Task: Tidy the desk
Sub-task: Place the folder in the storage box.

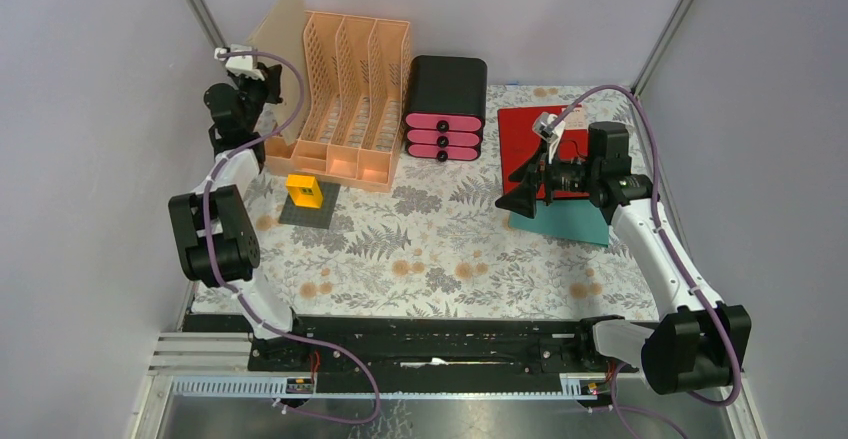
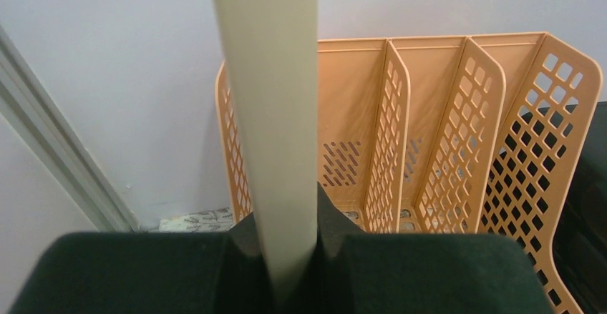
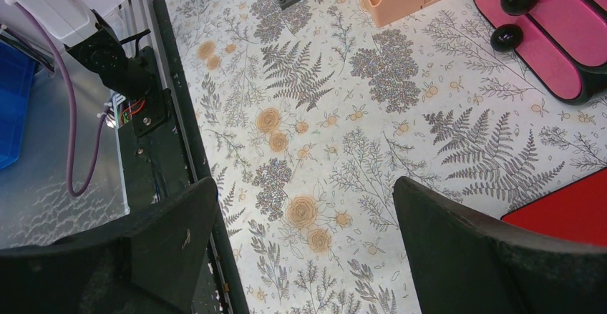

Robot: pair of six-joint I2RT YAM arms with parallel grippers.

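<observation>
The desk (image 1: 440,259) has a pale cloth with grey ferns and tan flowers. My left gripper (image 1: 258,81) is raised at the back left, shut on a thin beige folder (image 1: 283,21) that stands upright in the leftmost slot of the orange file rack (image 1: 350,99). In the left wrist view the folder (image 2: 268,114) shows edge-on between my fingers, in front of the left part of the rack (image 2: 429,149). My right gripper (image 1: 522,191) is open and empty, hovering over the left edge of a teal folder (image 1: 565,221). In the right wrist view it (image 3: 304,214) is above bare cloth (image 3: 322,114).
A black drawer box with pink fronts (image 1: 445,109) stands right of the rack. A red folder (image 1: 520,129) lies at the back right, partly under my right arm. A yellow block (image 1: 304,190) sits on a dark grey baseplate (image 1: 300,214) in front of the rack.
</observation>
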